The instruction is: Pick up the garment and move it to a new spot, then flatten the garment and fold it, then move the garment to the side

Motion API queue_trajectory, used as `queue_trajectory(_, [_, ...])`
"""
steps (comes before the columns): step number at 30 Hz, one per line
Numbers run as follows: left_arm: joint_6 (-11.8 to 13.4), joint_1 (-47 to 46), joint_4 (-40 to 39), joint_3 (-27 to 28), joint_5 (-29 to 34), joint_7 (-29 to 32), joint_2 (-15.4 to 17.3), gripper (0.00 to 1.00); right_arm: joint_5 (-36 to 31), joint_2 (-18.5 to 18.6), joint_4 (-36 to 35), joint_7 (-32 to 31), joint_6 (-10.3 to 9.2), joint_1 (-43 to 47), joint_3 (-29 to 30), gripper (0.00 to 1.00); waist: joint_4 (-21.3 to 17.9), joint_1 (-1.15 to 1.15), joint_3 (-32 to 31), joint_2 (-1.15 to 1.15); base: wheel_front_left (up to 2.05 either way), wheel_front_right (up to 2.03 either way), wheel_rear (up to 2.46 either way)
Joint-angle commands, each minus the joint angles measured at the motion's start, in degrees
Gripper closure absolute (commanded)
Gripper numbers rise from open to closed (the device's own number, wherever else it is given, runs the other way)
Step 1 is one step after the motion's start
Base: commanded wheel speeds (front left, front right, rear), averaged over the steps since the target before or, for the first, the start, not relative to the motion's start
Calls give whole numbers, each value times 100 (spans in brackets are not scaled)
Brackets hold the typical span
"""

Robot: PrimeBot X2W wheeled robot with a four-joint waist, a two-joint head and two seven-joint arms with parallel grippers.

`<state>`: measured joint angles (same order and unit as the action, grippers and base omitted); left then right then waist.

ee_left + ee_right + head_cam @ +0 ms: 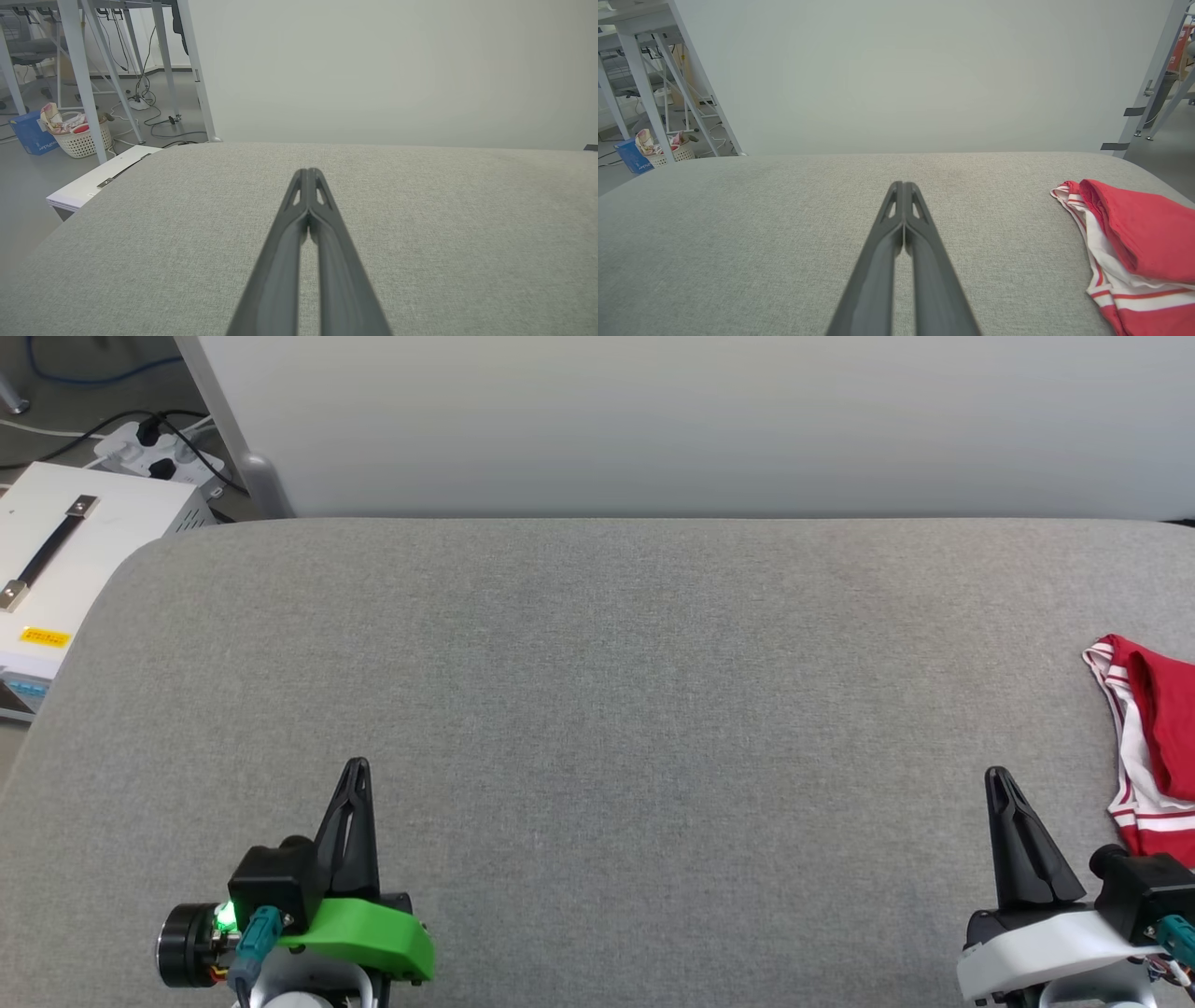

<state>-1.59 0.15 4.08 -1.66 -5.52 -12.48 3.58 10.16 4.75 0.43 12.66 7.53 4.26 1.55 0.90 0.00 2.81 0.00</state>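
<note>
A grey fabric-covered table (597, 663) with rounded corners stood in front of a plain pale partition (653, 420). The garment (1162, 728), a red shirt with white and red striped trim, lay folded at the table's right edge, partly cut off by the picture's border. The left gripper (357, 767) sat over the near edge toward the left corner and the right gripper (997, 775) toward the right corner, near the garment but apart from it, each with its two dark fingers pressed together tip to tip.

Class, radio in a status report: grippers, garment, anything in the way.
Left gripper: jaws shut, empty. Right gripper: jaws shut, empty. Garment folded on grey surface, right of it. Nothing between.
</note>
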Motion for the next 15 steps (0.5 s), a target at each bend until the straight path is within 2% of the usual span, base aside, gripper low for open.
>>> queue_trajectory(1, [25,-2,-24,14,41,31,-11,100,-59,-17,-9,-39,-1,-67,-12,100,-1,0,-4,0,0,0,0])
queue_trajectory(15, [43,-4,-75,34,108,191,-19,100,-186,-40,-14,-201,-1,-114,-31,100,-13,0,-40,0,0,0,0])
